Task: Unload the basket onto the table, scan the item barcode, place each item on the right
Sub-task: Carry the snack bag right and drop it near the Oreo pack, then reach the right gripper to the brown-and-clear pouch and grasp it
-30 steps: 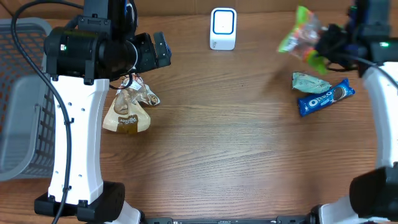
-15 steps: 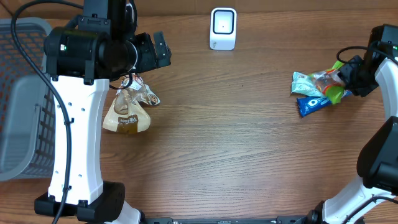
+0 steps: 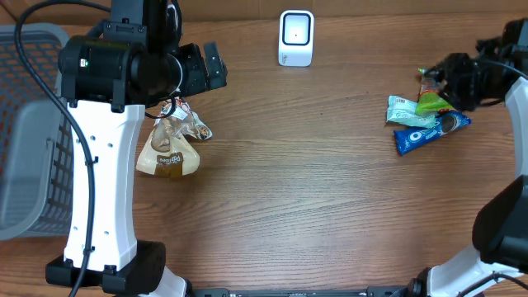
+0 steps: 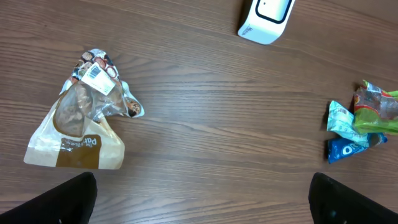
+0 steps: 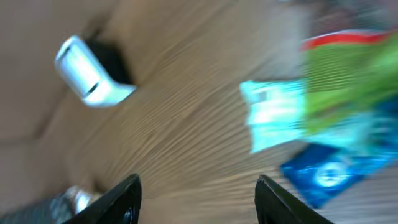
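Now left pincer (image 4: 202, 208) spread wide, empty; right pincer (image 5: 196, 196) parted, empty, near green snack bag (image 5: 351, 81)

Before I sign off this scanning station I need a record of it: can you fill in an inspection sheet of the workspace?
Surface: wooden table, no spills seen.
Job's things: white scanner at the far edge, centre; green snack packet lying partly over a mint packet, blue Oreo pack beside them at the right; tan bag at the left.
Clutter: grey basket at the left edge.
Grippers: left gripper open, empty, held above the table; right gripper open, nothing between its fingers, close to the green snack packet.
Cables: black cable running down the left arm.
Surroundings: nothing seen.
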### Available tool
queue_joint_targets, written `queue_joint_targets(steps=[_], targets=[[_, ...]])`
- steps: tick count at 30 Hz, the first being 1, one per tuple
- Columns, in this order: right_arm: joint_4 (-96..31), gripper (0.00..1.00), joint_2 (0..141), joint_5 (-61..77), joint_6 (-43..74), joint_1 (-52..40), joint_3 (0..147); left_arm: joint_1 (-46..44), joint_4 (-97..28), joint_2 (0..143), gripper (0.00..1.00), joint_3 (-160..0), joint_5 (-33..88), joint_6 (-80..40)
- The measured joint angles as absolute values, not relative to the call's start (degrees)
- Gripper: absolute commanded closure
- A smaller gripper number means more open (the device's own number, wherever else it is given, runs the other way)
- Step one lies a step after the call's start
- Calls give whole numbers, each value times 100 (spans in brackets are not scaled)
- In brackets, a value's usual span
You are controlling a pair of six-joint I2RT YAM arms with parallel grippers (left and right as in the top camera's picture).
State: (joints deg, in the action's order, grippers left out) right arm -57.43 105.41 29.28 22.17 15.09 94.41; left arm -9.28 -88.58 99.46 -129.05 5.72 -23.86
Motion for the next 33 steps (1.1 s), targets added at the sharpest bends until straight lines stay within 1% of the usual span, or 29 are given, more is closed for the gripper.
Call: queue_joint_targets(steps=[3,7,9,10,13,15,21,25,27,29,33], targets=[[-5618,37,10516,3260,2165,1068,9450,-928,-8858,9946,0,-12905,572,-2386],[-5000,33,10516,3371,2115,80,9443,-928,-8858,9946,0,-12905,572,-2386],[-4753,27,10516,3262,2145,-506,9439,-928,-8858,9946,0,-12905,572,-2388],[-4602,27,10530,3144,2233,-882,9437,-928,-8855,9946,0,-12905,572,-2386],[-4150,26,10632,2952,2416,-1564,9432,-928,-8860,9946,0,-12903,572,-2388],[-3520,23,10844,2836,2593,-2008,9428,-928,-8858,9946,0,-12905,569,-2386],[-1610,18,11944,2694,3247,-3315,9404,-928,-8744,9946,0,-12903,572,-2386],[-504,10,12529,2655,3430,-3916,9402,-871,-8552,9959,0,-12982,576,-2386],[-290,7,12748,2587,3481,-4171,9404,-692,-8643,9968,0,-13196,589,-2386],[-261,0,13052,2504,3503,-4405,9522,-467,-8678,9968,0,-13417,591,-2390],[-696,0,13463,2362,3433,-4574,9922,3,-8683,9966,0,-13594,589,-2475]])
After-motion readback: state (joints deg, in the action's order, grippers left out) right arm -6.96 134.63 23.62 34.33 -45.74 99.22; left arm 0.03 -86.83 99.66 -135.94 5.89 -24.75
